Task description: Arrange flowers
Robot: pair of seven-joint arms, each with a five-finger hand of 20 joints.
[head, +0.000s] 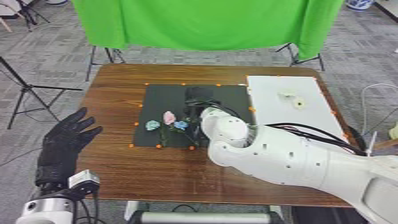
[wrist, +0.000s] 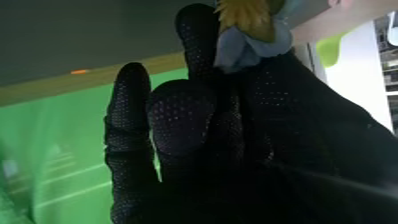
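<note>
"What's nearest you?"

"My left hand (head: 67,137), beside the table's left edge, fingers spread slightly. Then brown, grained wood, the table (head: 133,175), with the right arm (head: 293,157) slanting over it."

"And the flowers?"

"On the black mat (head: 155,102) I see a pale blue flower (head: 153,125), a pink flower (head: 169,117) and a deeper blue flower (head: 181,125), close together. Their long axes run roughly near to far, blooms away from me, stems my way."

"Your right hand?"

"Over the mat, farther out. On the wrist view my right hand (head: 199,95) has a yellow and grey-blue flower (wrist: 243,17) pinched at the fingertips, yellow petals outward. I can't tell how its stem lies."

"Beyond?"

"To the right, a white panel (head: 271,112) with pale blooms (head: 298,103) on it. Past the table, a green cloth (head: 213,25) hangs above grey patterned flooring (head: 58,55), and a black tripod (head: 30,87) stands left."
</note>
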